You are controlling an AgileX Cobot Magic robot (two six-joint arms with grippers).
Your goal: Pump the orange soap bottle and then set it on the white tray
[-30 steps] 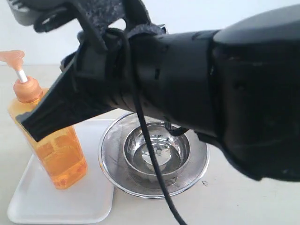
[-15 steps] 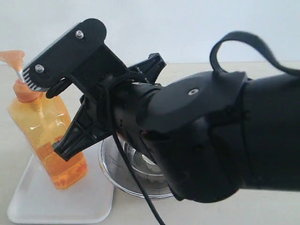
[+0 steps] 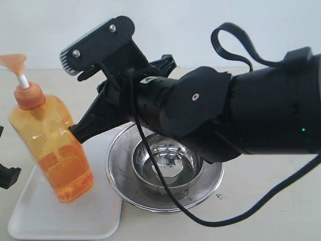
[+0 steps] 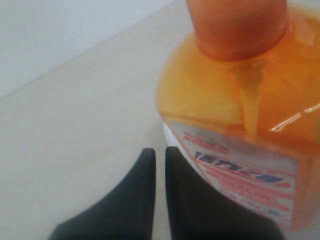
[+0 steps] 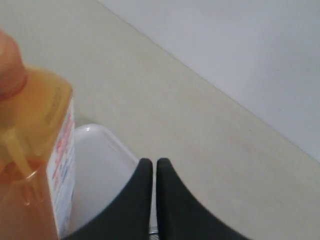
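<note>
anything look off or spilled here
Nothing spilled or broken shows. The orange soap bottle stands on the white tray; it looks slightly tilted in the exterior view, though that may be camera angle.

The right arm [image 3: 241, 120] stretches in from the right and slopes down to the left. The right gripper [image 3: 75, 133] has its jaws pressed together on nothing. The left gripper [image 4: 160, 152] sits low at the exterior view's left edge, its jaws closed to a thin slit and empty.
</note>
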